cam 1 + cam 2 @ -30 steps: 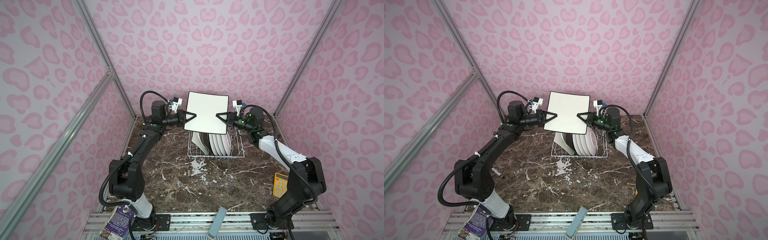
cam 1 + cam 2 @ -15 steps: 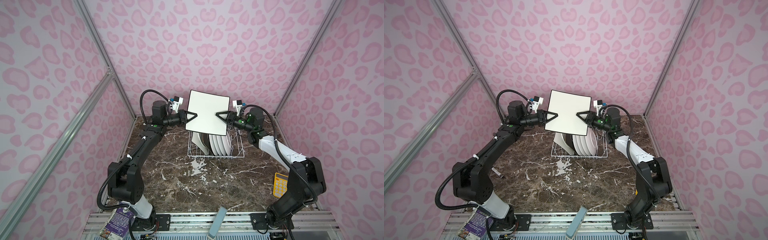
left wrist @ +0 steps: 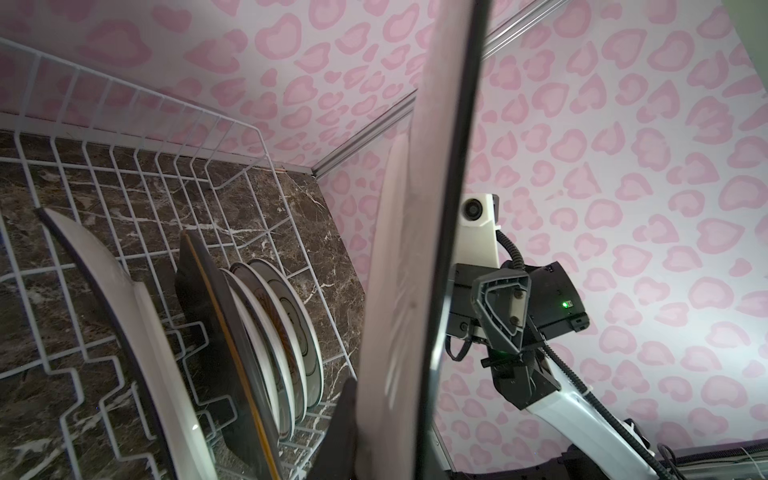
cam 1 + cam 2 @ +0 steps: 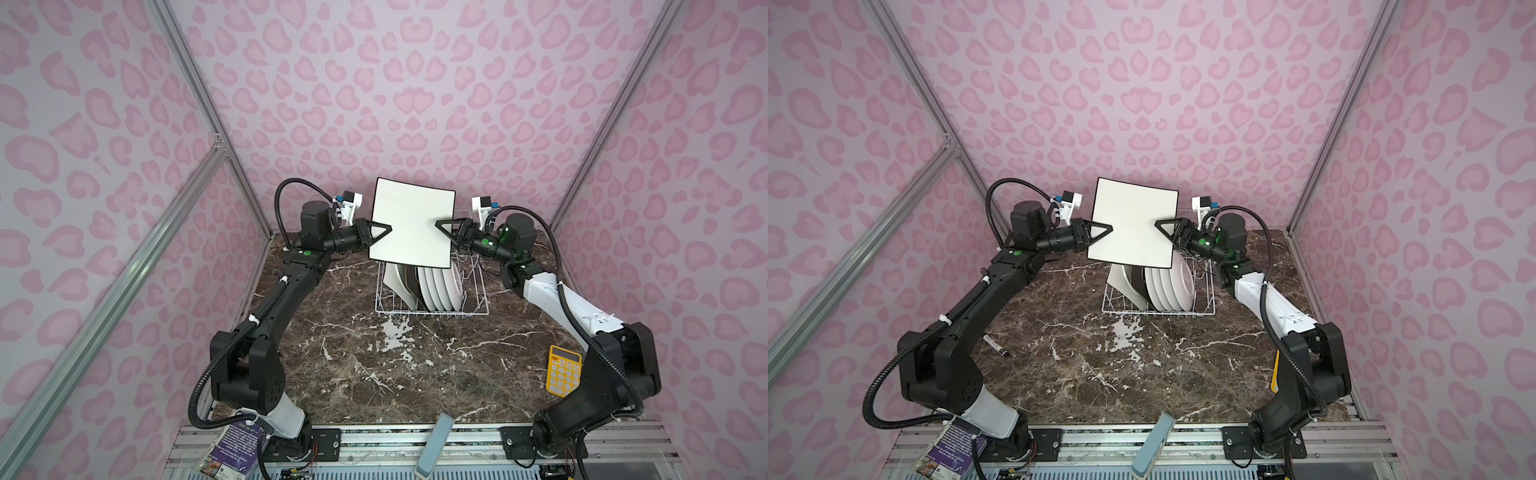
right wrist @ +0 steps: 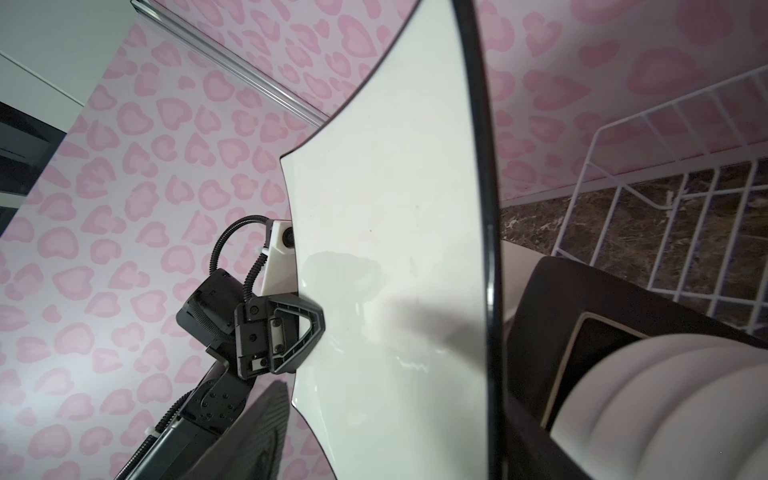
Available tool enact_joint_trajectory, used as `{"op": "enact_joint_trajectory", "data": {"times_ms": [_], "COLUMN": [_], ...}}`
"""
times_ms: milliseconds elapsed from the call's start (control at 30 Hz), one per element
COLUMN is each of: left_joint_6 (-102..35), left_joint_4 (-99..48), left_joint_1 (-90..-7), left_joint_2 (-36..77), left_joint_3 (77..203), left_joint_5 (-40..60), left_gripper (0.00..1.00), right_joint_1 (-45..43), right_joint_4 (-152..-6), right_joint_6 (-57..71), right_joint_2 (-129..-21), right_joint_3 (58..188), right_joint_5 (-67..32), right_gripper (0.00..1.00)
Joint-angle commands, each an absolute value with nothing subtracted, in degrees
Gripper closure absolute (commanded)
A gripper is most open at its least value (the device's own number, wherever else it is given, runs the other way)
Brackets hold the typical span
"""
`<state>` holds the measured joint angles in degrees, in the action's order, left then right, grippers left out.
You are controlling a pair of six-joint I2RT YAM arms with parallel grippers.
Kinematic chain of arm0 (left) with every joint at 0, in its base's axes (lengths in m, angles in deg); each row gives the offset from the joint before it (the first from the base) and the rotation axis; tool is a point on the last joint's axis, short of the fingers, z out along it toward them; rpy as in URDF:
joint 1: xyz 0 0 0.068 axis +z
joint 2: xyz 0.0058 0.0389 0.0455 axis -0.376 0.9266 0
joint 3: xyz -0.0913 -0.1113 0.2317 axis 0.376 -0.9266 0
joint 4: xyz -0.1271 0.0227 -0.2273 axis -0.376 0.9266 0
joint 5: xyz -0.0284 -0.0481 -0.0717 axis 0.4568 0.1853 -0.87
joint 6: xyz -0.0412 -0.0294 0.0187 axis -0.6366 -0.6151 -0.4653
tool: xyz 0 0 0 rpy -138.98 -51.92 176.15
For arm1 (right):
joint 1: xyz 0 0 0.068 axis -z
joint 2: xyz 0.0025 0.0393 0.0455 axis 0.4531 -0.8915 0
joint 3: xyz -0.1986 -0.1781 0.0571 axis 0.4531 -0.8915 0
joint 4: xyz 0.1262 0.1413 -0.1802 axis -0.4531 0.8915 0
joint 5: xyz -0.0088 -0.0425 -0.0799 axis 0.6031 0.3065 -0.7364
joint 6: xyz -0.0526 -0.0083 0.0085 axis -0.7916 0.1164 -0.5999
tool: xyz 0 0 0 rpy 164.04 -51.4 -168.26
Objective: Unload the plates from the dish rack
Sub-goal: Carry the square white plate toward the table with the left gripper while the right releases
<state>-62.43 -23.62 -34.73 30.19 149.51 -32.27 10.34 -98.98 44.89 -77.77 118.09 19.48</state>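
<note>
Hanging nearly upright above the rack [image 4: 473, 312] in both top views, a cream square plate [image 4: 411, 220] sits between the two arms. The left jaws are clamped on its left edge; the right jaws straddle its right edge. Under it, standing on edge in the rack, are a second square plate [image 4: 390, 278], a brown plate [image 4: 411, 283] and a row of round plates [image 4: 438, 286]. The rack sits at the back of the worktop [image 4: 374, 374].

In the left wrist view the square plate [image 3: 399, 270] is seen edge-on, with the racked plates beyond it. A right finger [image 3: 503, 307] stands off the plate's face with a gap between, so the right jaws are parted and grip nothing.

In the right wrist view a left finger [image 5: 291, 332] lies pressed flat on the square plate's [image 5: 386, 249] cream face, while the brown plate [image 5: 582, 316] and round plates [image 5: 665, 395] stand in the rack [image 5: 665, 166] behind.
</note>
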Motion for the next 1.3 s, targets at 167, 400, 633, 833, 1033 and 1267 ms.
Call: {"op": "enact_joint_trajectory", "data": {"times_ms": [167,400,633,833,1033,1267], "left_joint_6": [-55.9,-49.8,-46.1,-41.1,-34.2,-28.2], "left_joint_4": [-22.2,-13.2,-6.6,0.9,13.1,20.6], "left_joint_1": [-34.1,-32.3,-27.2,-21.5,-17.3,-15.0], "left_joint_2": [26.1,23.3,19.4,16.4,15.8,15.0], "left_joint_3": [152.7,156.1,156.5,157.6,160.9,160.9], "left_joint_5": [-30.6,-28.8,-26.8,-27.0,-22.1,-13.9], "left_gripper": [0.96,0.96,0.97,0.96,0.96,0.96], "right_joint_1": [10.2,7.0,1.7,-1.9,-4.5,-8.1], "right_joint_4": [-78.1,-68.4,-67.1,-68.3,-67.8,-66.9], "right_joint_6": [26.4,14.3,4.8,-1.2,-4.1,-8.0], "right_joint_2": [-71.9,-66.9,-62.7,-59.5,-57.9,-57.7], "right_joint_3": [120.1,120.1,116.5,111.9,110.0,108.7], "right_joint_5": [11.1,2.5,-6.4,-11.4,-13.5,-18.2], "right_gripper": [0.01,0.01,0.01,0.01,0.01,0.01]}}
